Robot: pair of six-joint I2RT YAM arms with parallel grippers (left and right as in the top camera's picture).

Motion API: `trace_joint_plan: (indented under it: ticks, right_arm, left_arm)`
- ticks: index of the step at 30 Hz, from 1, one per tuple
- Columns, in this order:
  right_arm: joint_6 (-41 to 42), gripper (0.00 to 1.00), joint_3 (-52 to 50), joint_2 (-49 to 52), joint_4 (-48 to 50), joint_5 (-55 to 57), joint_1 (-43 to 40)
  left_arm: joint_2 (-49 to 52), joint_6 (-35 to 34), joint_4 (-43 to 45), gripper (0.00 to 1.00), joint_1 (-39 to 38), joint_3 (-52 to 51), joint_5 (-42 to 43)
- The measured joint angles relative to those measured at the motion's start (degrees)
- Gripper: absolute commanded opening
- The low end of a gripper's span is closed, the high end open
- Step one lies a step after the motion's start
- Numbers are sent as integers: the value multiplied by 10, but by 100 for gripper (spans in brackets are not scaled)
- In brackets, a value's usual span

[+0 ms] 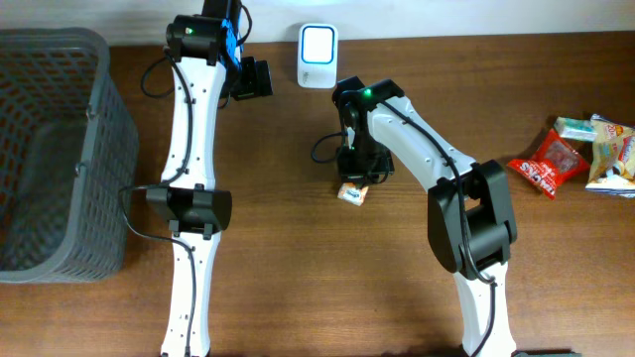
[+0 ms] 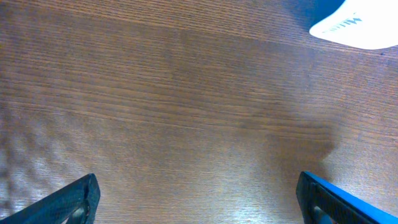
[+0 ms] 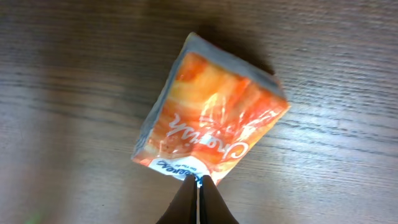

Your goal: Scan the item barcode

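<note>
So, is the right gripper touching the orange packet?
Touching. The right wrist view shows it: the shut tips of the right gripper pinch the lower edge of the orange packet, with no gap between them.

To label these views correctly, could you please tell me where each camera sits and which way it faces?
Overhead: above the table, looking straight down at left arm, right arm, basket, scanner, orange packet.
Left wrist: facing down at bare wood; open left gripper and the scanner's corner show.
Right wrist: facing down at the orange packet; right gripper shut on its edge.
Shared: overhead and right wrist both show the orange packet.
</note>
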Motion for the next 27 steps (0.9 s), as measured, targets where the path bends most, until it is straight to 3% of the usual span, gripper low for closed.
trace_joint_plan:
  ticks: [12, 16, 21, 26, 27]
  right_arm:
    - [2, 4, -113, -26, 101, 53, 0]
    - [20, 4, -139, -23, 78, 107, -12]
    - [40, 4, -140, -23, 35, 139, -72]
    - [19, 4, -67, -19, 9, 54, -80]
    - [13, 8, -40, -18, 1, 43, -76]
  left_arm:
    - [0, 0, 0, 99, 0, 0, 0]
    - [0, 0, 0, 99, 0, 0, 0]
    - [0, 0, 0, 99, 0, 0, 0]
    - [0, 0, 0, 99, 0, 0, 0]
    - [0, 0, 0, 99, 0, 0, 0]
